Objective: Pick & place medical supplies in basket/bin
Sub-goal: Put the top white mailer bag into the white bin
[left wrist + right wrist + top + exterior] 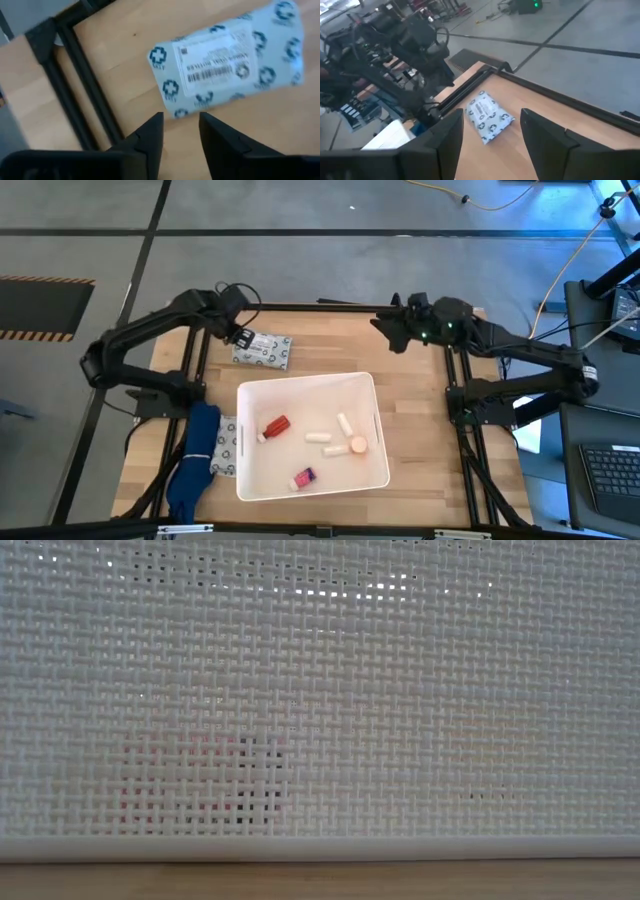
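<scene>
A grey-white packet with blue crosses lies flat on the table's far left part. My left gripper is open and hovers at the packet's left end, its fingertips well above the table; no touch shows. The white tub holds a red bottle, two white tubes, an orange-capped vial and a pink-purple-capped vial. A second packet lies against the tub's left wall. My right gripper is open and waits above the far right corner, facing the packet.
A blue cloth-like object lies at the near left, partly over the second packet. The tub's lattice wall fills the low view. Black frame rails border the table. Bare wood lies between the far packet and my right arm.
</scene>
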Robot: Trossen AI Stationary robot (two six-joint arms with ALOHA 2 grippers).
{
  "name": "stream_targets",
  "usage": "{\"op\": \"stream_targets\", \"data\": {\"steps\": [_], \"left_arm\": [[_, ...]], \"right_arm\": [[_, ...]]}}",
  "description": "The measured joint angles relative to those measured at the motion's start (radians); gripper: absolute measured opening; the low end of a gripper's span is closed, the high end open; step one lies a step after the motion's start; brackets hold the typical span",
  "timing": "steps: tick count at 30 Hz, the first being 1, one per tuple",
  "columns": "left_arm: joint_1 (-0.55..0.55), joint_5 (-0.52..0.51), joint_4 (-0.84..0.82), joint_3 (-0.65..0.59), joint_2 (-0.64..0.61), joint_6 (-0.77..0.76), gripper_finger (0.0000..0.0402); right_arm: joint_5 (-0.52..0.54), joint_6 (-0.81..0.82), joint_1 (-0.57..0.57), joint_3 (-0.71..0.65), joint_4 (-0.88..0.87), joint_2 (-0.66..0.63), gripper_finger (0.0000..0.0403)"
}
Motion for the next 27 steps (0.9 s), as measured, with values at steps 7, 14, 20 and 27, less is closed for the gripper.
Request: {"op": "stream_targets", "data": {"steps": [7, 14, 20, 27], "left_arm": [[0.156, 0.241, 0.285, -0.142, 0.063, 0.103, 0.0055], [0.23, 0.256, 0.357, -0.194, 0.182, 0.178, 0.0003], [0.239, 0.276, 0.359, -0.196, 0.264, 0.24, 0.0002], [0.239, 0.282, 0.414, -0.192, 0.342, 0.275, 0.0004]], "right_arm": [[-0.083, 0.016, -0.132, 0.0, 0.001, 0.028, 0.0199], [-0.165, 0.005, -0.201, 0.0, 0.0, 0.08, 0.0199], [-0.191, 0.018, -0.25, 0.0, -0.001, 0.134, 0.0199], [-0.191, 0.013, -0.275, 0.0, -0.001, 0.169, 0.0199]]}}
